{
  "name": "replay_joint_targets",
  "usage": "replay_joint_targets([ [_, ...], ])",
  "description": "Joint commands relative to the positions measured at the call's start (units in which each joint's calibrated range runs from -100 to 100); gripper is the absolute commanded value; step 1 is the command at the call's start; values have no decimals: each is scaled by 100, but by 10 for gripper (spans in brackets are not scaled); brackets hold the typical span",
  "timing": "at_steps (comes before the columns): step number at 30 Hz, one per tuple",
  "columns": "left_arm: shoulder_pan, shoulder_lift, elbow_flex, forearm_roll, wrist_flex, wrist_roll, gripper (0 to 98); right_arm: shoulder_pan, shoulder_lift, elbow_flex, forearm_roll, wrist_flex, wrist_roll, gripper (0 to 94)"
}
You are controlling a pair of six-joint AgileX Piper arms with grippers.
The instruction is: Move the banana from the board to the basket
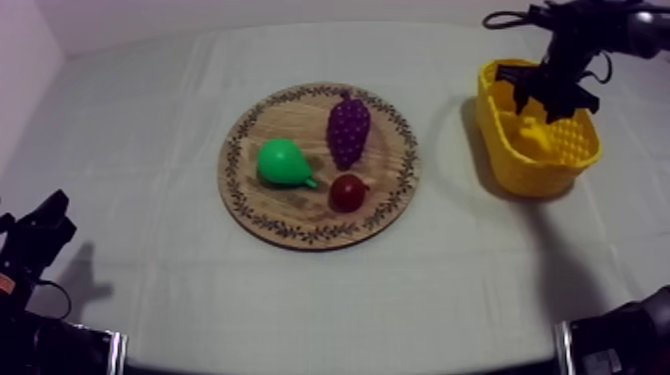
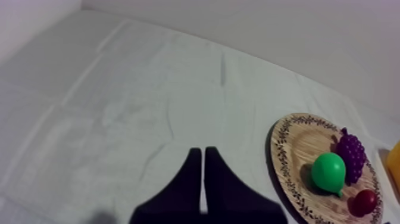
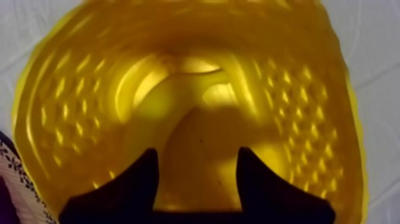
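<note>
The yellow banana [image 1: 533, 135] lies inside the yellow basket [image 1: 499, 150] at the table's right. My right gripper [image 1: 551, 100] hangs just above it, over the basket's mouth. From the right wrist the banana [image 3: 199, 137] shows between and below that gripper's [image 3: 198, 156] spread fingers, with the basket's wall [image 3: 71, 89] all around. The round wooden board [image 1: 389, 214] sits at the table's middle. My left gripper [image 1: 45, 224] rests low at the left, its fingers [image 2: 193, 173] together as a narrow wedge over bare cloth.
On the board lie a green pear [image 1: 281, 163], purple grapes [image 1: 348, 130] and a small red fruit [image 1: 347, 192]. The left wrist sees the board [image 2: 291, 149] with pear [image 2: 328, 171], grapes [image 2: 351, 152] and red fruit [image 2: 364, 201].
</note>
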Motion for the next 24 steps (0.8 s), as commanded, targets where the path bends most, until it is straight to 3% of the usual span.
replay_joint_targets([
  [1, 0, -3, 3, -2, 0, -1, 1, 12, -24, 9, -8, -42, 17, 348],
  [8, 0, -3, 3, -2, 0, -1, 1, 140, -382, 416, 129, -638, -146, 110],
  [11, 0, -3, 3, -2, 0, -1, 1, 325, -650, 620, -80, -985, 67, 42],
  [16, 0, -3, 3, -2, 0, -1, 1, 465, -1274, 1164, -200, -1702, 391, 13],
  [20, 0, -3, 3, -2, 0, -1, 1, 169, -1876, 1549, 25, -1905, 494, 7],
  [24, 0, -3, 3, -2, 0, 0, 1, -80, -2681, 1866, 75, -1953, 496, 6],
])
